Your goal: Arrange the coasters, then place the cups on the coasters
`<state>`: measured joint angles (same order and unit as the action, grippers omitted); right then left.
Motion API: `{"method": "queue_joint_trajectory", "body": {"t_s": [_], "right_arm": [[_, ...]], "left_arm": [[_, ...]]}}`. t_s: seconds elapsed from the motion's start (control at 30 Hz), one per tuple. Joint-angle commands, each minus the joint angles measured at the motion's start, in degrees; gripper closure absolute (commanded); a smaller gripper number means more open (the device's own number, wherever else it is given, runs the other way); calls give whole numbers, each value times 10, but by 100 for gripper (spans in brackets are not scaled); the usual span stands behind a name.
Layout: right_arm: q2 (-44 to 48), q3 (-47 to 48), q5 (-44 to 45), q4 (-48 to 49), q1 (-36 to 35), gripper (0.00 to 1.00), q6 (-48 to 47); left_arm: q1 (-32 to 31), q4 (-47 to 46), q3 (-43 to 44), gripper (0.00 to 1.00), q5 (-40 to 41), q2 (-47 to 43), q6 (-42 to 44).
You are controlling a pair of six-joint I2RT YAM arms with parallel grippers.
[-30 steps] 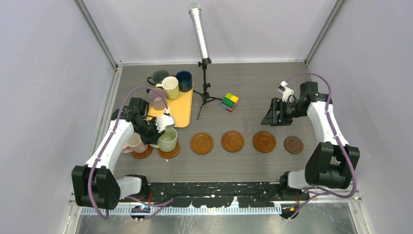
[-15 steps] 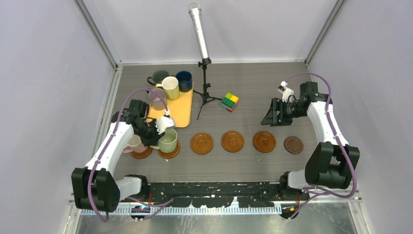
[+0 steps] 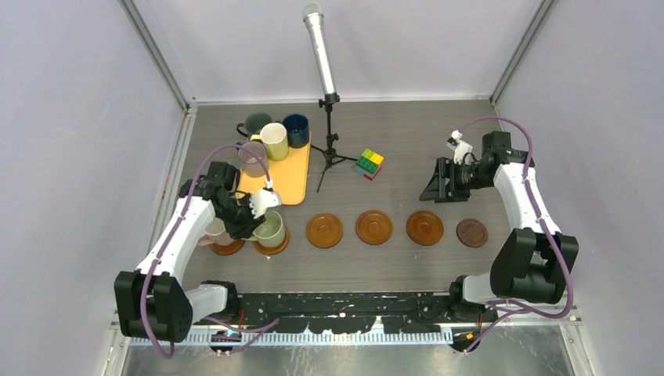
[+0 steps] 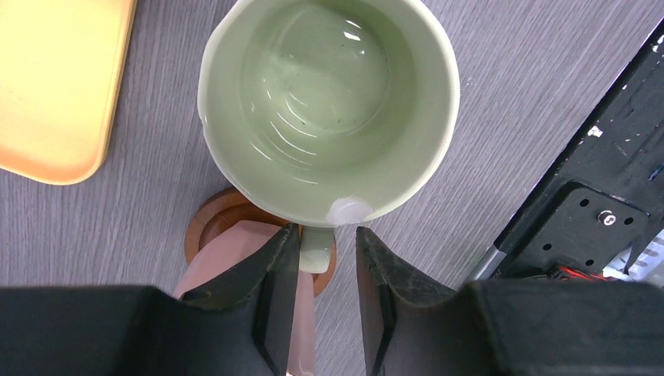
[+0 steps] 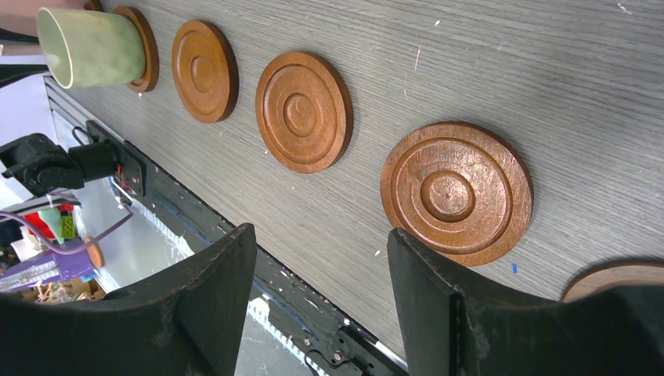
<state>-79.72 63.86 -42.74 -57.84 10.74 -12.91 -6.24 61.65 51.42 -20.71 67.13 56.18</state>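
The pale green cup [image 3: 270, 228] [image 4: 329, 102] stands on a coaster [image 3: 272, 244], second from the left in the row. My left gripper [image 3: 253, 220] [image 4: 327, 235] straddles its handle [image 4: 317, 249], open, with a gap on the right side. Left of it the pink cup [image 3: 213, 229] [image 4: 235, 254] sits on its own coaster [image 3: 229, 248]. Three bare brown coasters [image 3: 324, 231] [image 3: 374, 227] [image 3: 425, 228] and a smaller, darker one [image 3: 472, 233] continue the row. Mauve [image 3: 252, 157], cream [image 3: 274, 139], navy [image 3: 296, 129] and dark grey-green [image 3: 254, 124] cups stand at the tray. My right gripper [image 3: 440, 183] [image 5: 321, 231] hovers open and empty above the coasters [image 5: 456, 192].
The orange-yellow tray [image 3: 288, 178] lies at the back left. A microphone [image 3: 319, 55] on a tripod [image 3: 330, 155] stands at mid-back, with a multicoloured cube [image 3: 369, 164] to its right. A black rail [image 3: 344, 301] runs along the near edge.
My left gripper's jaws have parted off the green cup's handle. The cup has come slightly lower onto its coaster. The right arm has not moved.
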Motion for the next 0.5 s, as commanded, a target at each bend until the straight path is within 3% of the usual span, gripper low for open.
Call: {"method": "queue_joint_trajectory", "body": {"t_s": [0.0, 0.3, 0.47], "right_arm": [[19, 0, -10, 9, 3, 33, -2], [18, 0, -11, 9, 3, 33, -3], [18, 0, -12, 9, 3, 33, -2]], "left_arm": [[-3, 25, 11, 65, -11, -7, 11], [-8, 73, 24, 67, -24, -10, 24], [-8, 74, 36, 55, -15, -13, 11]]}}
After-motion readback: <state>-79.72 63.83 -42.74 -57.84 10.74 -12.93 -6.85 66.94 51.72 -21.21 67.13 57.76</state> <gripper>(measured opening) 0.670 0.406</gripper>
